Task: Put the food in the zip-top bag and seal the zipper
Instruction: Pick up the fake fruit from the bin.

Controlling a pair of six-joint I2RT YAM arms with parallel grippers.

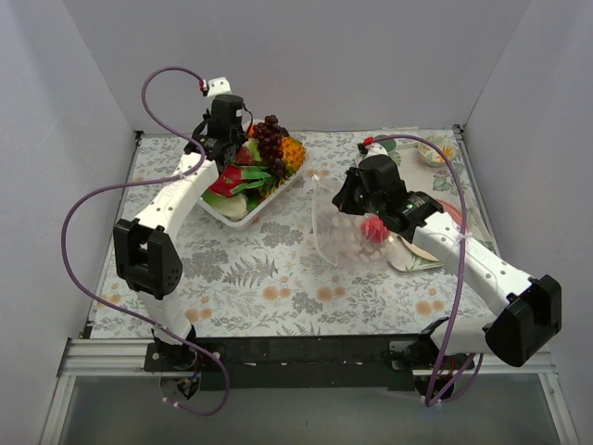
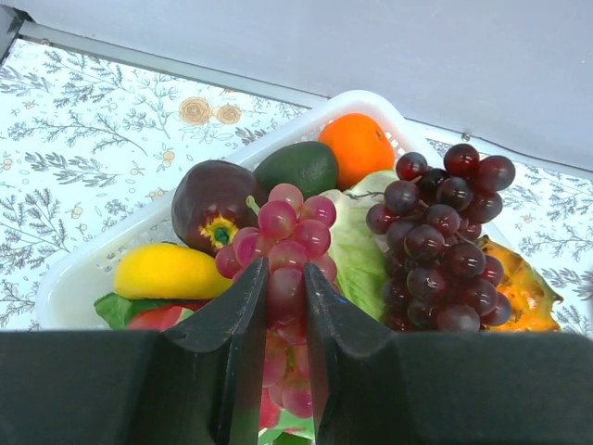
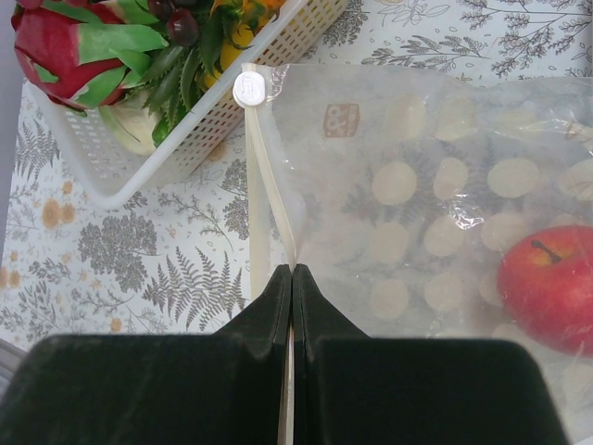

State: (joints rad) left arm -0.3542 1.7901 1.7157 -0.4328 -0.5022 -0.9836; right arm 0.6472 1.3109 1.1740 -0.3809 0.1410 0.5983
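White walls are closing in a table that is wearing a fern-and-flower tablecloth (image 1: 278, 269). At the far left-centre a white tray (image 1: 269, 202) is holding the toy food. The left gripper (image 2: 285, 278) is reaching down into it, and its two fingers are grasping a pink grape bunch (image 2: 292, 227), pressing on it from either side. Just right of that bunch a dark purple grape bunch (image 2: 445, 241) is lying against a pale green leafy vegetable (image 2: 357, 241). An orange (image 2: 357, 148) and an avocado (image 2: 298, 167) are sitting at the far end of the tray, and a yellow fruit (image 2: 171, 271) is resting on the left.

Right of the tray, and just beside it, the zip-top bag (image 3: 417, 185) is lying on the cloth with a red apple (image 3: 547, 287) showing through it at its right end. The right gripper (image 3: 292, 273) is clenching the zipper (image 3: 269, 176), its fingers meeting on the pale strip along the bag's left edge. A small white slider (image 3: 249, 89) is sitting at the far end of that strip, close to the tray's corner.
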